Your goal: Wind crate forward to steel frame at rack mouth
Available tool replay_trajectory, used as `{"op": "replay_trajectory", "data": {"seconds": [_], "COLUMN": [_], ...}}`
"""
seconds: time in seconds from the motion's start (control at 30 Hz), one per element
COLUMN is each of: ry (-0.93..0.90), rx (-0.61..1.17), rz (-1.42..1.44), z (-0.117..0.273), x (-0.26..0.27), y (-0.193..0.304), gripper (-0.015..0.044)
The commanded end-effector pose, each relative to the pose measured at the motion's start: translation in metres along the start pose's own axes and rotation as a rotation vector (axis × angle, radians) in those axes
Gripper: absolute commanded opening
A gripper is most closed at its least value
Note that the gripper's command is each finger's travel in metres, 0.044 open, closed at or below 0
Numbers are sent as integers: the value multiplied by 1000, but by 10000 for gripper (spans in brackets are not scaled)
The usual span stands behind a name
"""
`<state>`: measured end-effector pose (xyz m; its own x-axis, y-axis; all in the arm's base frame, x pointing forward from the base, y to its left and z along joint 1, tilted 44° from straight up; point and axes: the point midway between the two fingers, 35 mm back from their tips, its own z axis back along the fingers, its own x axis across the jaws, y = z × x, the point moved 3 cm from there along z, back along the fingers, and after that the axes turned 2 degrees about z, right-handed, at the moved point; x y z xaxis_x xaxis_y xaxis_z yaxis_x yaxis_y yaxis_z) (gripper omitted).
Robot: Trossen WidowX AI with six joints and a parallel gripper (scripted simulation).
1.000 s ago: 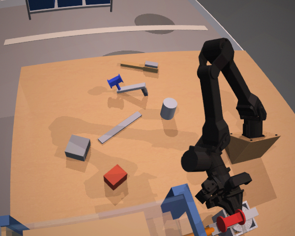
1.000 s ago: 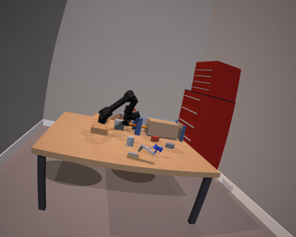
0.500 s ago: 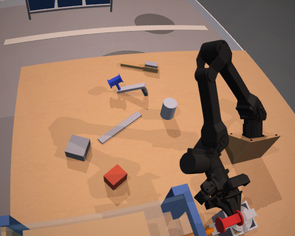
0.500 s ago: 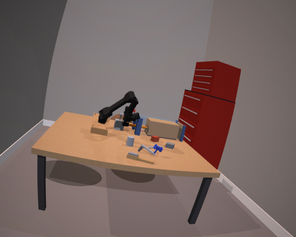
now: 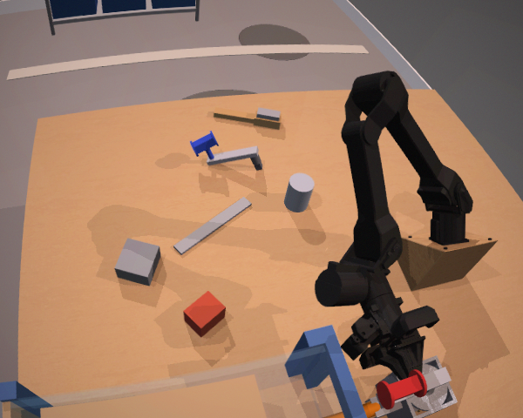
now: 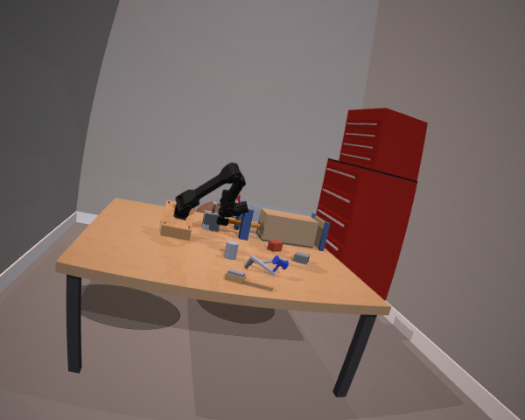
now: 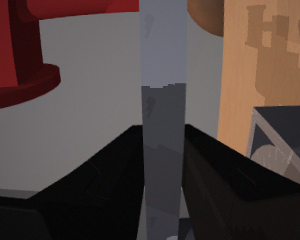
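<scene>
My gripper (image 5: pixel 408 372) (image 7: pixel 161 136) is shut on the grey shaft of the red-gripped handle (image 5: pixel 401 388) (image 6: pixel 238 197) (image 7: pixel 162 55). The handle is over the winch (image 5: pixel 451 396) (image 6: pixel 212 220) (image 7: pixel 285 116), its grey arm crossing the winch's round top in the top view. The key's lower end is hidden, so I cannot tell whether it is in the hole. The tan crate (image 5: pixel 162 398) (image 6: pixel 290 227) sits in the cubby, looking flat, with a gap between its front and the blue mouth frame (image 5: pixel 343 368) (image 6: pixel 244 224). An orange strap (image 5: pixel 370 409) (image 6: pixel 255 224) runs from the crate to the winch.
A blue-gripped crank (image 5: pixel 232 155) (image 6: pixel 280 262), a brush (image 5: pixel 234 117) (image 6: pixel 258 283), a grey cylinder (image 5: pixel 298 193) (image 6: pixel 230 250), a flat grey bar (image 5: pixel 213 225), a grey block (image 5: pixel 138 260) (image 6: pixel 301 257) and a red block (image 5: pixel 204 311) (image 6: pixel 274 246) lie on the bench.
</scene>
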<state>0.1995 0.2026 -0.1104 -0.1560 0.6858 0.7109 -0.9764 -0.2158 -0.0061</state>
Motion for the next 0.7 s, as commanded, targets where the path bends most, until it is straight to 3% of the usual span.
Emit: {"op": "replay_trajectory", "data": {"seconds": [0.0, 0.67], "ry": [-15, 0], "rx": [4, -5], "rz": [10, -2], "z": [0, 0], "x": [0, -8], "y": [2, 3], "gripper": [0, 0]}}
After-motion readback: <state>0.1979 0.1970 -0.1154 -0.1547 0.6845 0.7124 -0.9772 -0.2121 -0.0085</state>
